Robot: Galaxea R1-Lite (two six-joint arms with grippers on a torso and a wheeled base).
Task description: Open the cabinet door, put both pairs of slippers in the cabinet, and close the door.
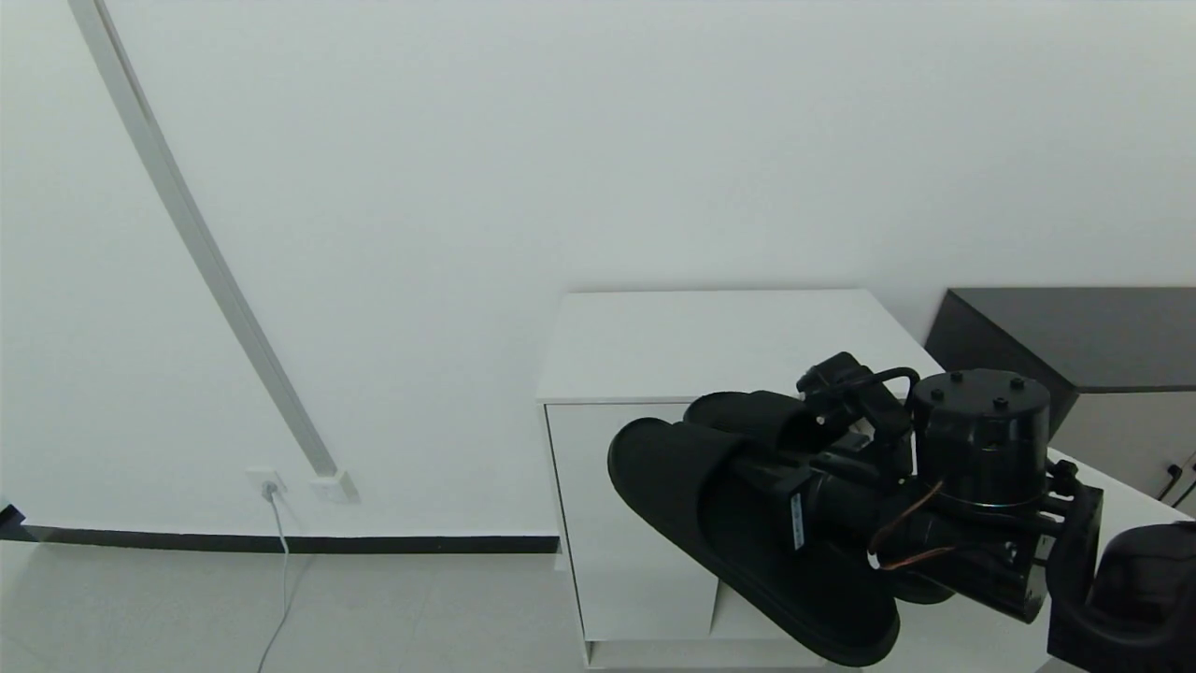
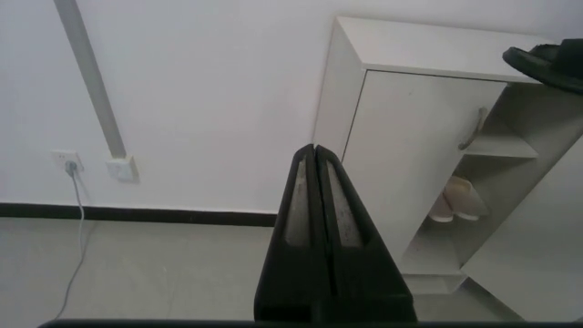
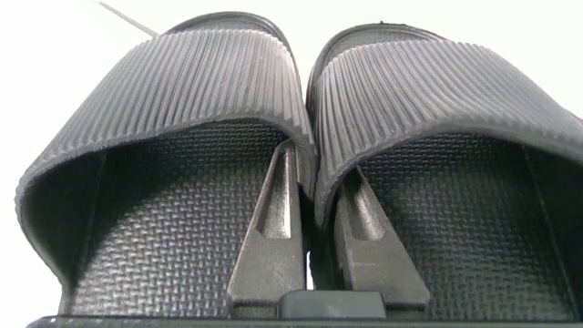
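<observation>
My right gripper [image 1: 752,472] is shut on a pair of black slippers [image 1: 738,505], held in the air in front of the white cabinet [image 1: 710,341]. In the right wrist view its fingers [image 3: 273,228] clamp the two inner walls of the black slippers [image 3: 182,100], held side by side. The cabinet [image 2: 410,137] has its left door [image 2: 419,173] closed. Its right side stands open, showing shelves. A light-coloured pair of slippers [image 2: 458,200] rests on a lower shelf. My left gripper [image 2: 315,155] is shut on nothing, off to the cabinet's left.
A dark grey unit [image 1: 1074,336] stands to the right of the cabinet. On the wall to the left are a grey conduit strip [image 1: 201,243] and a socket with a plugged-in cable [image 1: 268,486]. Bare floor [image 1: 280,608] lies left of the cabinet.
</observation>
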